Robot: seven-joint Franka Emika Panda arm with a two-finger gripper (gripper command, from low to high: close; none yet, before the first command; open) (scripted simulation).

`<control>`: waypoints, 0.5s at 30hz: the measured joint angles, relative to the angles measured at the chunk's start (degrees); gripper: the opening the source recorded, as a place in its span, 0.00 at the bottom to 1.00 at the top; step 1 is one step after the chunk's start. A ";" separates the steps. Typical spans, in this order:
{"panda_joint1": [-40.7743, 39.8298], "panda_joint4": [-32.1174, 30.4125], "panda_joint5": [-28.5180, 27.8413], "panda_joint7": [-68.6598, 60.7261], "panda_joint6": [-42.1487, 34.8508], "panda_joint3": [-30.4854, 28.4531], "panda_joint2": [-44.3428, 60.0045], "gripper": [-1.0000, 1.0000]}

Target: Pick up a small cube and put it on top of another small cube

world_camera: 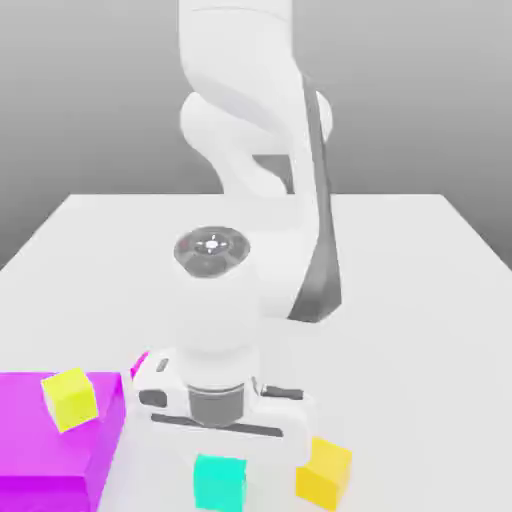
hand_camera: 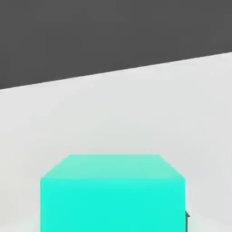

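near the table's front edge, at about six o'clock in the exterior view, the gripper (world_camera: 221, 455) is open over the teal cube (world_camera: 220, 481), so grip it and lift straight up before carrying it toward three o'clock over the orange-yellow cube (world_camera: 324, 473) just beside it.

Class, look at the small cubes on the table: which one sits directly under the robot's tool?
The teal cube. It lies right below the tool; the orange-yellow cube sits beside it, the lemon-yellow one atop the magenta block.
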 joint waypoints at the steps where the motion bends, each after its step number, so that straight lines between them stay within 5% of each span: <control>1: 0.16 -0.36 -0.16 0.02 -1.67 0.15 -2.03 0.00; 5: 5.63 -1.46 -1.49 -2.16 -8.16 5.96 -9.61 0.00; 9: 7.34 -1.48 -3.48 -1.50 -3.31 6.72 -4.73 0.00; 10: 7.60 -1.43 -3.96 -1.18 -1.50 6.46 -2.85 1.00; 15: 7.60 -1.43 -3.96 -1.18 -1.50 6.46 -2.85 1.00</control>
